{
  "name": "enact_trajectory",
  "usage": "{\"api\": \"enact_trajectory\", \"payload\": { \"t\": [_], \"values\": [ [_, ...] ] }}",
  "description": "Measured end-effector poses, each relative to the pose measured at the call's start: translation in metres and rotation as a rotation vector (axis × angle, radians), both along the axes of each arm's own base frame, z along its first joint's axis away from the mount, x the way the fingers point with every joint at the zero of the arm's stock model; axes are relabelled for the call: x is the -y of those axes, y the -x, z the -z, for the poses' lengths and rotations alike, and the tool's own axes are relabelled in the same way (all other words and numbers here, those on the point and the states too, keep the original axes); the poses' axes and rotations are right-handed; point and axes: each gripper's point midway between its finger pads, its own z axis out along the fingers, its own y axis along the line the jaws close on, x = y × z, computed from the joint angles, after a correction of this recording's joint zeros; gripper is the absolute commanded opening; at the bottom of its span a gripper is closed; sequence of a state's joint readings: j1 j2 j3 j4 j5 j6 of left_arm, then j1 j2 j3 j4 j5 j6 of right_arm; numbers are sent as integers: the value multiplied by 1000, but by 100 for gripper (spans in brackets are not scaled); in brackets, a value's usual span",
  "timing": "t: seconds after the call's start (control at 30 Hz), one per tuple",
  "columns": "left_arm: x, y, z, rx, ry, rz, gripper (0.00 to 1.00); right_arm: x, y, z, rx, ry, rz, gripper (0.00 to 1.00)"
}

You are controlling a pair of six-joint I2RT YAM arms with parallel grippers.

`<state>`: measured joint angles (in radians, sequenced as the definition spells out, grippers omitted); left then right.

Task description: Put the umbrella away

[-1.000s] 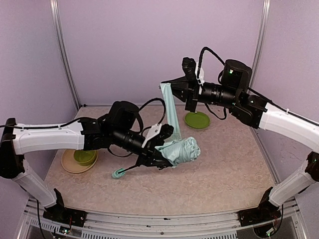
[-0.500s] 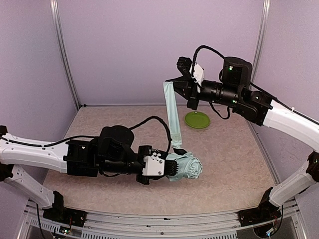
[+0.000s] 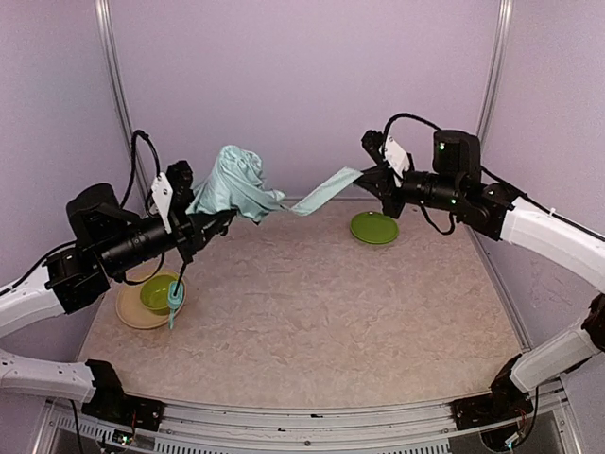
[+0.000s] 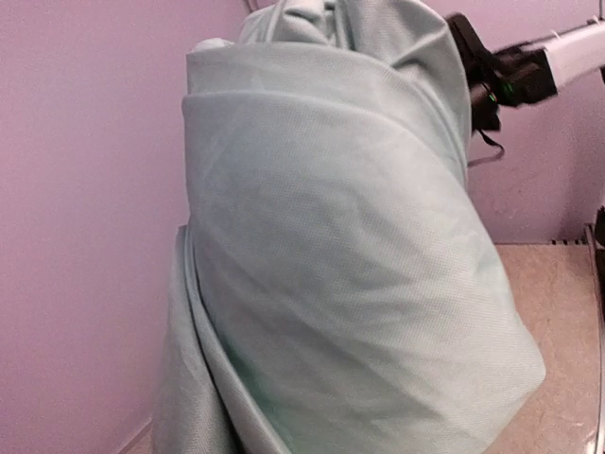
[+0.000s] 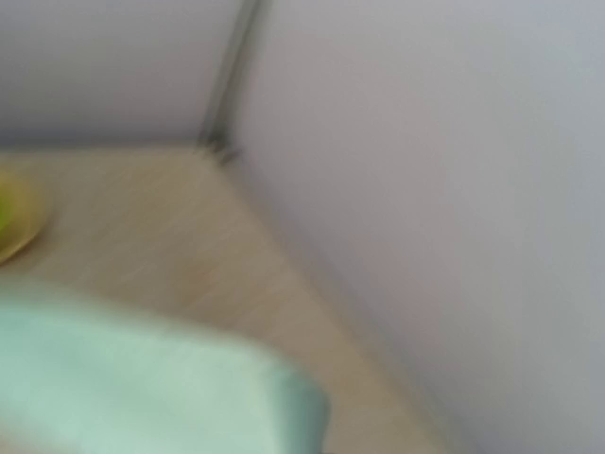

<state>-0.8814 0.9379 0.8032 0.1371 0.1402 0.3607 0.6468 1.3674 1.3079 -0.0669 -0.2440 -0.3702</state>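
Though its fingers are hidden behind cloth, the left gripper (image 3: 200,223) is clamped on the umbrella (image 3: 232,180), which it holds well above the table (image 3: 312,322) near the left wall. The mint fabric sits bunched in a loose bundle on top of the gripper, tilted toward the back wall. Below the gripper the thin black shaft (image 3: 179,274) hangs down to the small mint handle (image 3: 175,301), which dangles with its strap over the green bowl (image 3: 154,295). That bowl rests on a tan plate (image 3: 128,310) at the table's left edge; whether the handle touches the bowl cannot be told.

From the bundle a flat mint band (image 3: 326,192) runs out to the right, in the air, to the right gripper (image 3: 375,178). This gripper is closed tight with the end of the band pinched between its fingers — it hangs above and just left of the green plate (image 3: 374,229), which lies by the back wall.

The left wrist view is almost filled by the folded fabric (image 4: 350,284), smooth and layered, with the right arm (image 4: 529,66) showing past its upper right edge. The right wrist view is badly blurred — only a pale mint patch (image 5: 142,388) at the bottom left, a yellow-green dish edge at the left, the table and a wall corner can be made out.
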Motion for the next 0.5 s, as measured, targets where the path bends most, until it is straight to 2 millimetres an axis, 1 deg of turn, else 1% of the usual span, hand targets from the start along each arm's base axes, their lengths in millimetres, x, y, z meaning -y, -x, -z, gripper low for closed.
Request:
{"api": "enact_trajectory", "payload": {
  "t": [0.07, 0.13, 0.17, 0.2, 0.23, 0.27, 0.3, 0.33, 0.37, 0.4, 0.43, 0.47, 0.5],
  "values": [
    [-27, -18, -30, 6, 96, -100, 0, -7, 11, 49, -106, 41, -60, 0],
    [-49, -38, -52, 8, 159, -210, 0, -14, 30, 103, -226, 96, -139, 0],
    [-56, -46, -58, 5, 174, -249, 0, -19, 41, 120, -268, 114, -186, 0],
    [-62, -58, -58, -12, 167, -294, 0, -29, 62, 137, -307, 133, -267, 0],
    [-64, -67, -55, -26, 158, -325, 0, -37, 78, 146, -330, 149, -327, 0],
    [-69, -81, -49, -47, 138, -376, 0, -48, 101, 153, -355, 164, -413, 0],
    [-72, -93, -43, -66, 114, -416, 0, -57, 123, 155, -371, 172, -495, 0],
    [-75, -106, -34, -89, 77, -462, 0, -65, 142, 153, -383, 172, -576, 0],
    [-76, -119, -23, -114, 32, -495, 0, -74, 160, 146, -391, 167, -654, 0],
    [-74, -131, -9, -138, -20, -518, 0, -80, 174, 136, -402, 159, -723, 0],
    [-73, -141, 6, -163, -70, -538, 0, -85, 184, 126, -408, 149, -776, 0],
    [-71, -149, 19, -182, -114, -549, 0, -91, 193, 111, -410, 135, -833, 0],
    [-69, -155, 34, -207, -166, -555, 0, -94, 197, 94, -404, 118, -869, 0]
  ]
}}
